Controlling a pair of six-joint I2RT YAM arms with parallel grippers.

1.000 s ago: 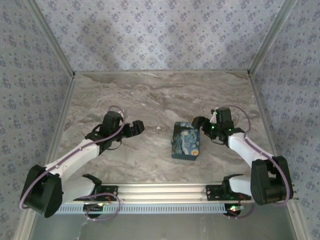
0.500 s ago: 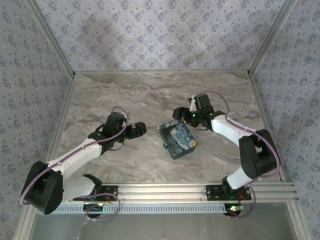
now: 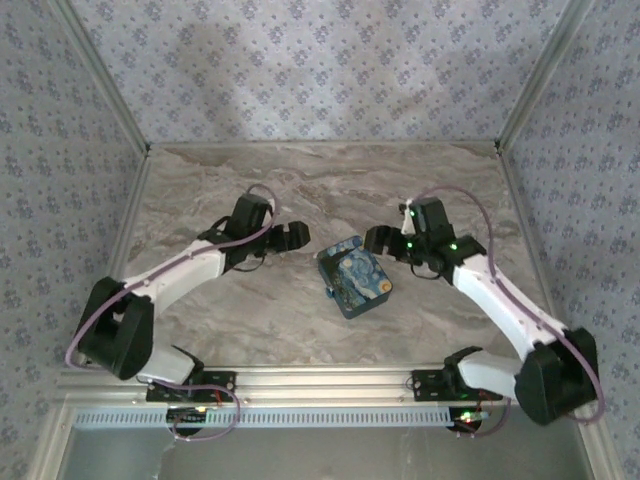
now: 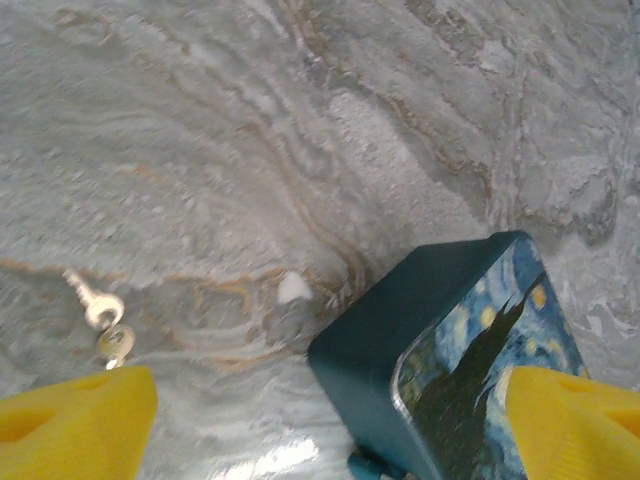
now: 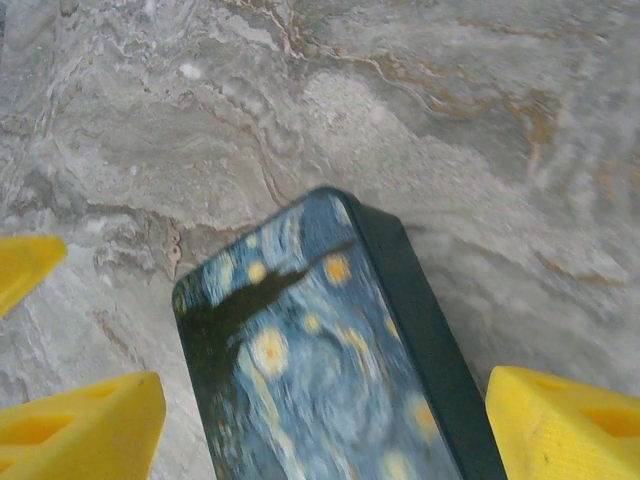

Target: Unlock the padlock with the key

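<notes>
The right wrist view is slightly soft, but the starry-night print on the tin [image 5: 320, 370] is easy to read there. In the wrist views the yellow fingertips are cut off by the lower frame edge. A small teal fitting [image 4: 366, 466] at the tin's lower edge is cropped, and what it is cannot be told.

Left tool [image 3: 295, 237]: the fingers [image 4: 75, 415] are spread wide, with nothing pinched and nothing touched. It is held over the bench [image 4: 300, 120] just left of the tin and pointed toward it. Just beyond the left fingertip, a small silvery key [image 4: 104, 318] on a ring is seen lying flat on the marbled surface, well apart from the tin. A pale speck [image 4: 293, 288] is noted between key and tin.

Right tool [image 3: 375, 240]: the fingers [image 5: 80, 420] are spread wide, with nothing pinched. It is held at the tin's far right corner, with the tin's end below the gap. Contact cannot be judged.

The tin, a dark-sided rectangular box, is laid flat near the bench's centre, turned askew, between the two tools.
</notes>
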